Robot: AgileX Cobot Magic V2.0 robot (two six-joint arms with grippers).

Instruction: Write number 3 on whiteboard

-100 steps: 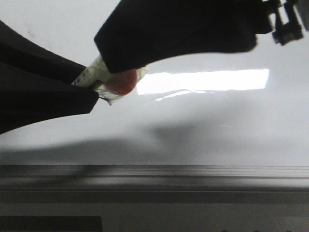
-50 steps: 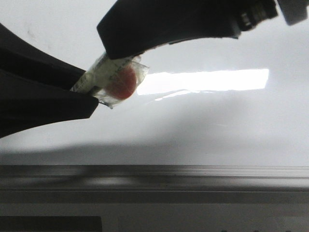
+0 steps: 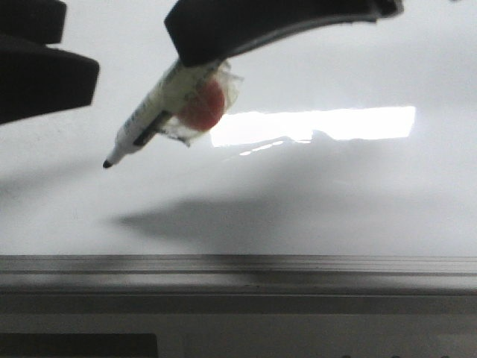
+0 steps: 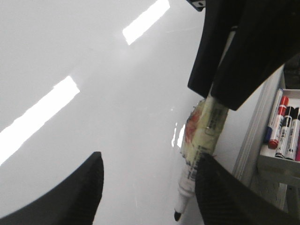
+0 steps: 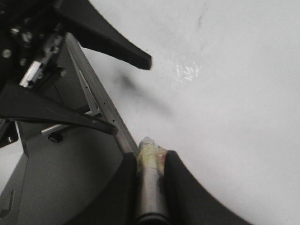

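Observation:
My right gripper [image 3: 186,56] is shut on a white marker [image 3: 153,112] wrapped in clear tape with a red patch. It holds the marker slanted, black tip [image 3: 108,164] down-left, above the glossy whiteboard [image 3: 335,201]. The tip looks just clear of the surface. In the right wrist view the right gripper [image 5: 151,159] clamps the barrel [image 5: 150,192]. My left gripper [image 3: 80,46] is open and empty at the upper left, apart from the marker. In the left wrist view [image 4: 149,161] the marker [image 4: 201,150] hangs beside one finger [image 4: 225,197]. No number 3 shows on the board.
A grey metal rail [image 3: 238,265] runs along the board's near edge. A tray of spare markers [image 4: 283,124] hangs beyond the rail. A bright rectangular light reflection [image 3: 313,125] lies on the board. Faint smudges [image 5: 201,18] mark the surface.
The left gripper has let go of the marker's front end and drawn away up and to the left. The marker's tip is now uncovered, and the right gripper has risen slightly with the marker.

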